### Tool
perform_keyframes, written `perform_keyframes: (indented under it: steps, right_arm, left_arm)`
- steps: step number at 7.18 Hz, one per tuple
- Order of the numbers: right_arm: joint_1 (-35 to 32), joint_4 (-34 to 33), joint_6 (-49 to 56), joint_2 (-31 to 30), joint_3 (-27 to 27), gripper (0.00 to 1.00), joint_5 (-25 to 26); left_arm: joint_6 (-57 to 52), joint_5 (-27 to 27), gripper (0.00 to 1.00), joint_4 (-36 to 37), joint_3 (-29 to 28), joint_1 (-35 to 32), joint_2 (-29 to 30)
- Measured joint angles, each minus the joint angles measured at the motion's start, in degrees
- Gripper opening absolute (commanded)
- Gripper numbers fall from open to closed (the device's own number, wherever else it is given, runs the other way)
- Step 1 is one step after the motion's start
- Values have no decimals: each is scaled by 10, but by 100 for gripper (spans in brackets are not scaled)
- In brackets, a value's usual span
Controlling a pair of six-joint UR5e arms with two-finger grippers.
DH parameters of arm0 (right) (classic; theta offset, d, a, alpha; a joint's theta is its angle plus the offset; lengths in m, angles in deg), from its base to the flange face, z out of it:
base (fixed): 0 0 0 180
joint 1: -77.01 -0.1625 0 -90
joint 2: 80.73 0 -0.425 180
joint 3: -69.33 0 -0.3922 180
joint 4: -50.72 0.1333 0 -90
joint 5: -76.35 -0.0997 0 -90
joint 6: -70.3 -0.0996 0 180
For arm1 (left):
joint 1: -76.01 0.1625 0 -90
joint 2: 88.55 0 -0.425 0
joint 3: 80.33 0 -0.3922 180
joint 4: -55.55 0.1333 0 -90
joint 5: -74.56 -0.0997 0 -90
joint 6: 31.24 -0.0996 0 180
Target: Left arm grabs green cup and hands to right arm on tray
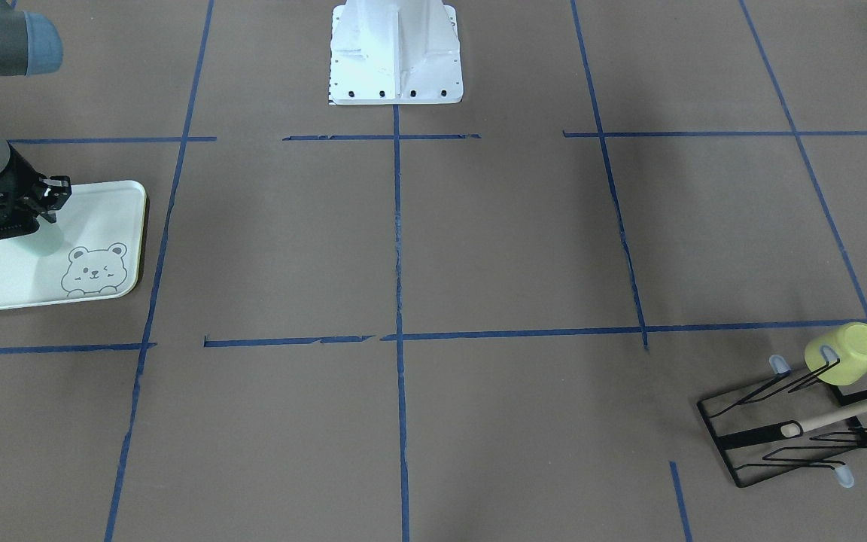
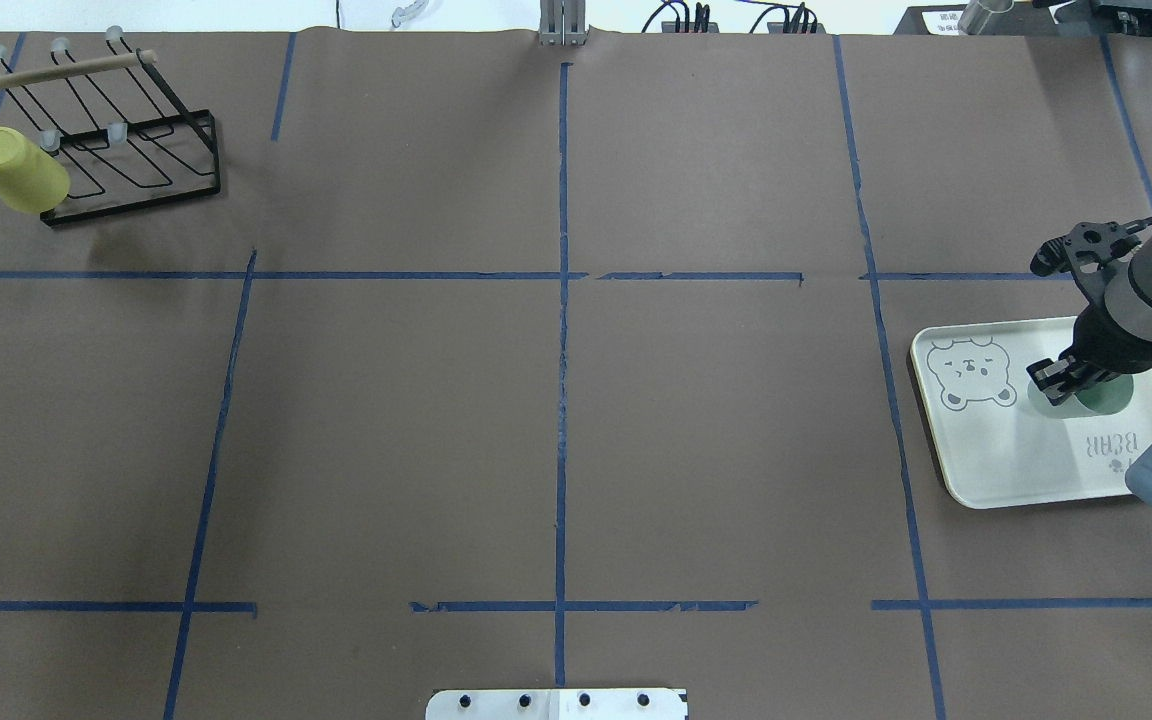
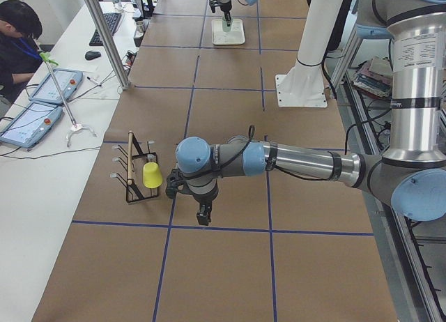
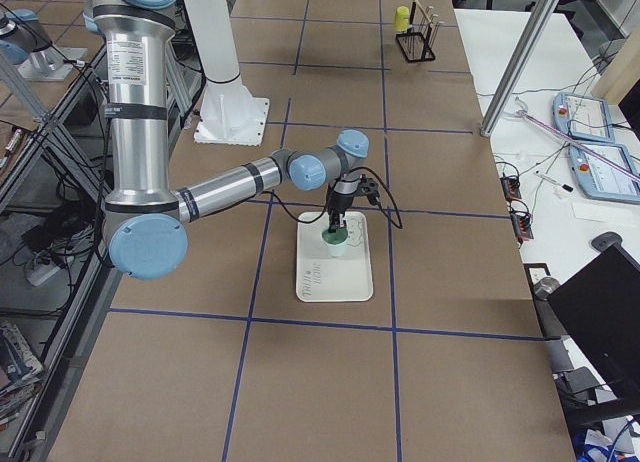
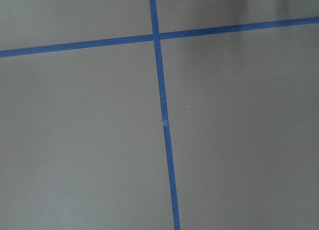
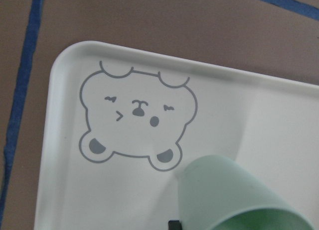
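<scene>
1. Mint-green plastic is being pinched at the rim: the green cup [image 2: 1104, 398] is being gripped by the right gripper [image 2: 1061, 380], whose fingers are pressed onto the cup's wall, so the cup lies directly beneath that hand.
2. The cup is being held upright, mouth up and long axis vertical, over the tray [image 2: 996, 470] by the worktop's right edge. Whether its base is touching the tray cannot be told.
3. The left gripper [image 3: 203, 216] is being held well apart, towards the left edge. Whether it is spread or pressed together cannot be told. The right arm is judged far nearer.
4. Being counted: one green cup, one yellow-green cup [image 2: 18, 170] on one rack [image 1: 753, 436] at the far-left corner, one tray, two arms.
</scene>
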Motion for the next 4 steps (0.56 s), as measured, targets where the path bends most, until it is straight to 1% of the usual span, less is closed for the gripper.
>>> perform_keyframes:
  steps: [2,4]
  right_arm:
    - [0,2,-3,2,4,100,0]
    - [-2,1,-2,2,-17,100,-8]
  left_arm:
    - [0,0,100,0,0,0,0]
    - [0,1,100,0,0,-1,0]
